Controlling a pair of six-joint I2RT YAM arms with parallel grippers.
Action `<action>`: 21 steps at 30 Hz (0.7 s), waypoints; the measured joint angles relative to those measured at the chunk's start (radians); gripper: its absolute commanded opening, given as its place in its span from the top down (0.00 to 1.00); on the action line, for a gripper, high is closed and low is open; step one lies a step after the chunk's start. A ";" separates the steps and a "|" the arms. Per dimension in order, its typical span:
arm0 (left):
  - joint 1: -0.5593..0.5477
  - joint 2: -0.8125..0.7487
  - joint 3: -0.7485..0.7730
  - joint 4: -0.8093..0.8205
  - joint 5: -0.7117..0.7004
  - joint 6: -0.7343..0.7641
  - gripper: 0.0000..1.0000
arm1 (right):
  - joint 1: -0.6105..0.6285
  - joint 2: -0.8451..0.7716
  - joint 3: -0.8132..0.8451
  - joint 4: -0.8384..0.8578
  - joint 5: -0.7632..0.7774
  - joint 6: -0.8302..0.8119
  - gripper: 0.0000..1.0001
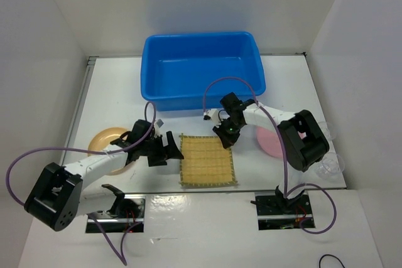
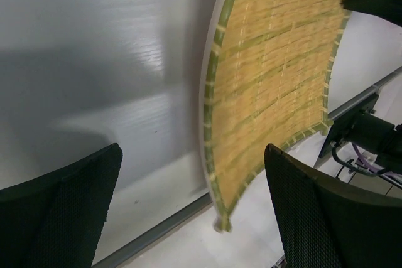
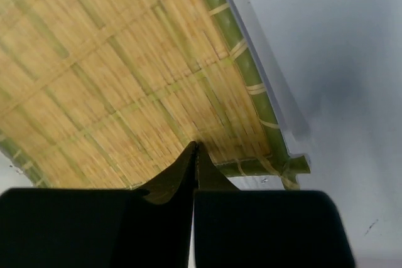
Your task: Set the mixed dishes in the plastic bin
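The square woven bamboo mat (image 1: 207, 160) lies flat on the white table between the arms; it also shows in the left wrist view (image 2: 276, 61) and the right wrist view (image 3: 113, 61). My left gripper (image 1: 164, 149) is open at the mat's left edge, and the mat's edge lies between its fingers (image 2: 326, 211). My right gripper (image 1: 224, 137) is shut, its tips (image 3: 195, 149) resting on top of the mat near its far right corner. The tan-orange plate (image 1: 105, 142) is partly hidden under my left arm. The pink plate (image 1: 269, 144) is partly hidden behind my right arm. The blue plastic bin (image 1: 201, 70) stands behind, with nothing in it.
Clear glass cups (image 1: 330, 164) stand at the right edge of the table beside the pink plate. White walls enclose the table on three sides. The arm bases (image 1: 282, 208) sit at the near edge.
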 measured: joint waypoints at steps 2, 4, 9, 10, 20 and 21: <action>-0.001 0.011 0.000 0.029 0.010 0.001 0.00 | 0.003 0.008 0.010 0.007 0.014 0.014 1.00; -0.002 0.031 -0.001 0.070 0.027 0.001 0.00 | 0.003 0.015 0.021 0.009 0.023 0.023 1.00; -0.021 0.127 -0.001 0.198 0.086 -0.003 0.00 | 0.005 0.018 0.027 0.015 0.032 0.034 1.00; -0.026 0.151 0.000 0.232 0.106 -0.005 0.00 | 0.005 0.018 0.027 0.015 0.034 0.037 1.00; -0.082 0.306 0.006 0.494 0.211 -0.072 0.19 | 0.005 0.019 0.028 0.019 0.042 0.041 1.00; -0.083 0.306 0.002 0.494 0.204 -0.078 0.23 | 0.005 0.019 0.029 0.019 0.042 0.042 1.00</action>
